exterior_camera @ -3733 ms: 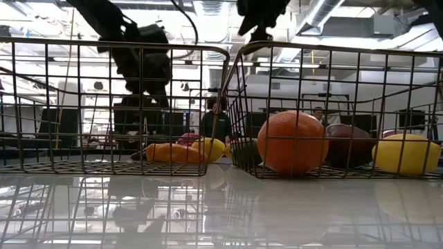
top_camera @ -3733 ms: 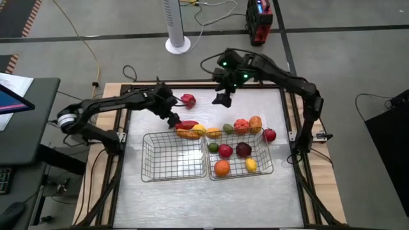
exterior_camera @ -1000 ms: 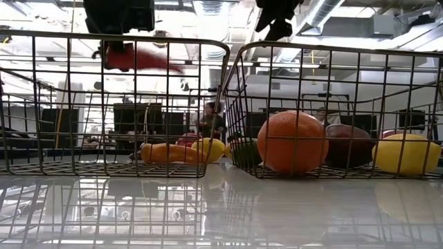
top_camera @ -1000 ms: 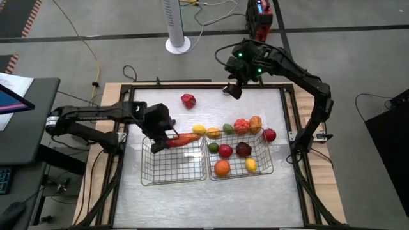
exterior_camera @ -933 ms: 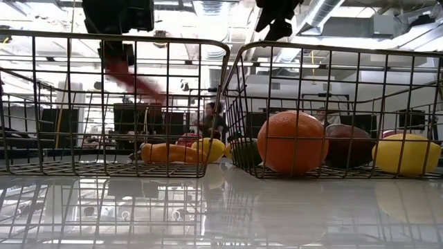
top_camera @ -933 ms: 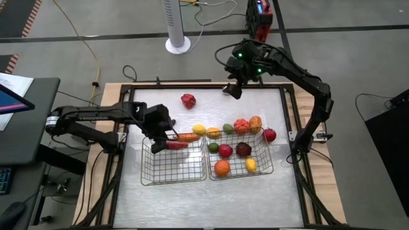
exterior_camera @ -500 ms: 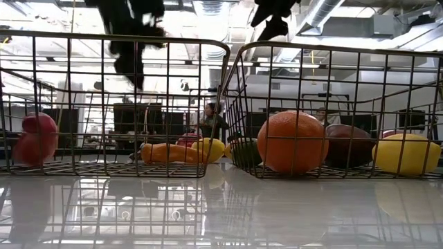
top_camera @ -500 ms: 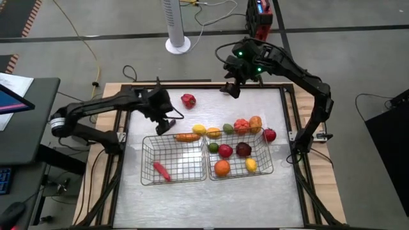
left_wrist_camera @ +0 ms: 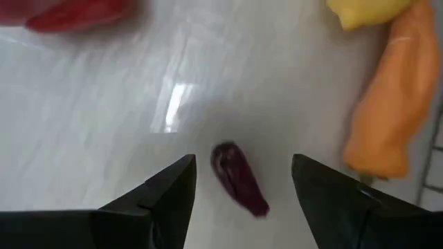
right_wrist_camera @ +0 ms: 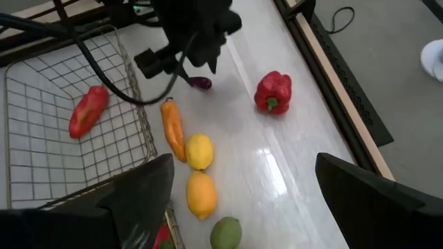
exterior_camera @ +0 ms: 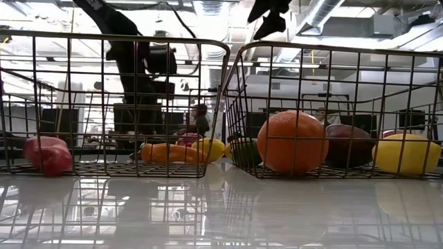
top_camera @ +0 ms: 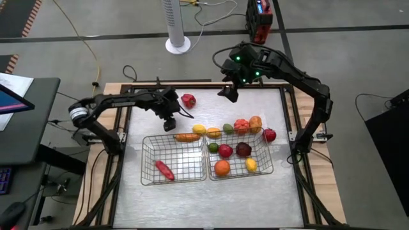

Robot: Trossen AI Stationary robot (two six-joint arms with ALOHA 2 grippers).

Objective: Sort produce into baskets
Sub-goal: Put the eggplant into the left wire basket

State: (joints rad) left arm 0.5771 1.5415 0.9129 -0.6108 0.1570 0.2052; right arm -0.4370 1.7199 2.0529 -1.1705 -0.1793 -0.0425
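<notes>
Mid-sort right now, and I'd say I'm lining up the next pick. My left gripper hangs fingers part open and empty over a small dark maroon piece lying on the bare table, right between the fingertips in the left wrist view. In the high view that puts the left gripper just beyond the far edge of the left basket, with the orange carrot-shaped piece beside it against that same far edge.

The left basket has one long red pepper lying toward its near side. The right basket already holds several round pieces, the orange at its near edge among them. A red bell pepper sits alone toward the far left part of the table, well away from both baskets.

Next move, as I see it: drop straight down, close on the maroon piece without nudging the carrot, then carry it over a basket rim.

My left arm reaches in from the table's left edge, elbow bent, wrist pointing down. My right gripper waits high over the far edge, spread open, holding nothing.
</notes>
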